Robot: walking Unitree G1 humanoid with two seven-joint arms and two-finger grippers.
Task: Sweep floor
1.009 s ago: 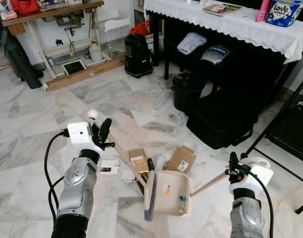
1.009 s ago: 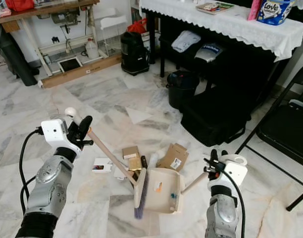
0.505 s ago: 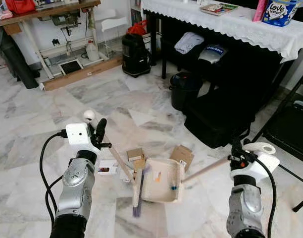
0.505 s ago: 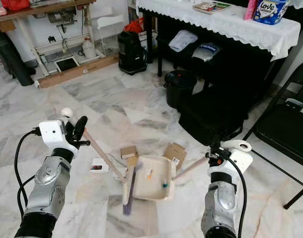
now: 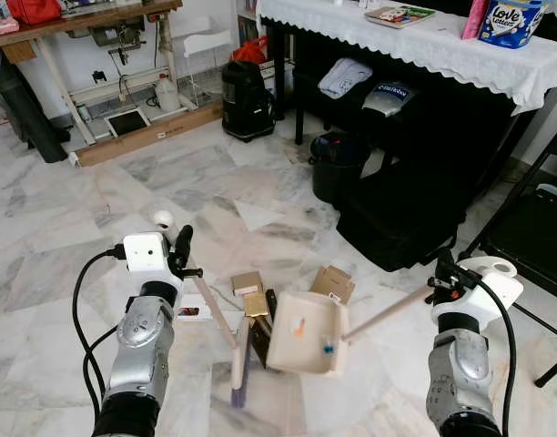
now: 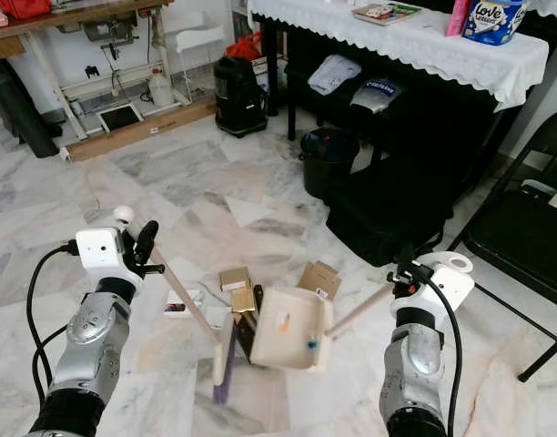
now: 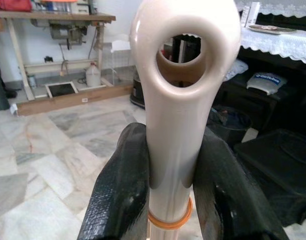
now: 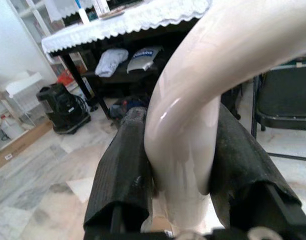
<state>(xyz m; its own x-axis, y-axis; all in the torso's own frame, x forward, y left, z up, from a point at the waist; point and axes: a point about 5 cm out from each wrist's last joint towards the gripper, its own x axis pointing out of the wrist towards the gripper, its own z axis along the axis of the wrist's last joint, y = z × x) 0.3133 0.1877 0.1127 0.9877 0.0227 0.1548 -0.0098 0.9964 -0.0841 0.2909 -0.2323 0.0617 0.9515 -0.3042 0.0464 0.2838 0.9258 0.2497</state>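
The left tool (image 5: 177,259) is clamped on the glossy cream plastic handle of a long broom (image 5: 210,309), its two rubbery black fingers (image 7: 118,200) pressing the shaft just below the rounded hanging loop. The broom slants down across the veined white-and-grey marble floor (image 5: 69,228) to a cream head with purple bristles resting on the tiles. The right tool (image 5: 442,284) grips the smooth, curved cream handle of a dustpan (image 5: 306,332) — a square, shallow plastic tray tilted up on its long stick just beside the broom head, with a few small scraps lying inside it. Around the dustpan's far edge lie flat brown cardboard boxes (image 5: 333,282), a small tan box (image 5: 247,282) and a white carton (image 5: 192,313), close together on the floor. Further off stand a round black bin (image 5: 338,164) and a black soft bag (image 5: 406,218) under the desk draped in a lace-edged white cloth (image 5: 424,45). A black canister vacuum (image 5: 247,100) sits near a wooden workbench (image 5: 87,23), and a black folding chair (image 5: 533,228) stands to the right
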